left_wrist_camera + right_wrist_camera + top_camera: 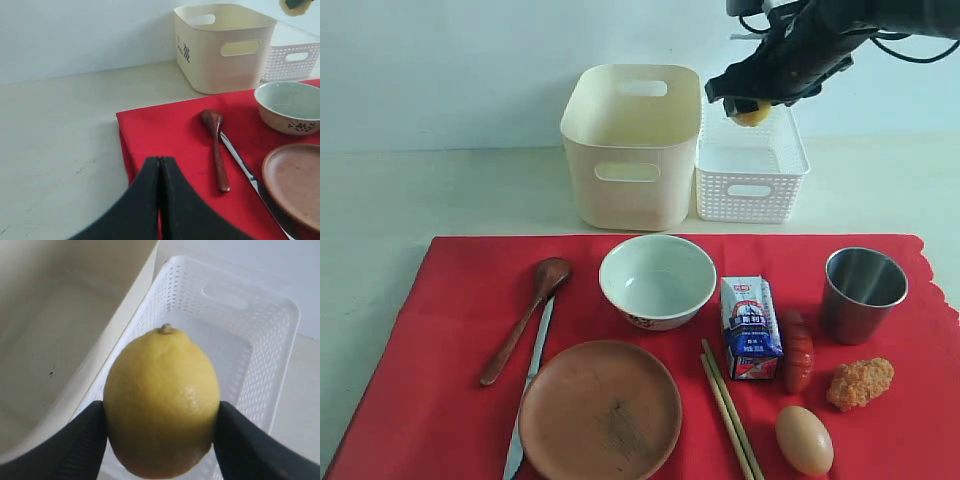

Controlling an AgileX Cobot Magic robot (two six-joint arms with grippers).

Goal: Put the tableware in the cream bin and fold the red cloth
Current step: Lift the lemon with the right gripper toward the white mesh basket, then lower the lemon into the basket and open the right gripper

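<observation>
Lemon (162,400) fills the wide gap between the jaws of the right gripper (161,415), pinched from both sides, with the white basket (270,355) below them and the cream bin (60,340) just beside. Ahead of the left gripper (160,167), its jaws pressed together on nothing, the spoon (217,150), knife (245,165), plate (295,180) and bowl (290,107) lie on the flat red cloth (165,135), as do the chopsticks (730,415) and cup (863,290). No tableware shows in the bin and the cloth is unfolded, so both parts seem wholly undone.

A plain pale wall (440,60) rises behind the off-white tabletop (420,190).
</observation>
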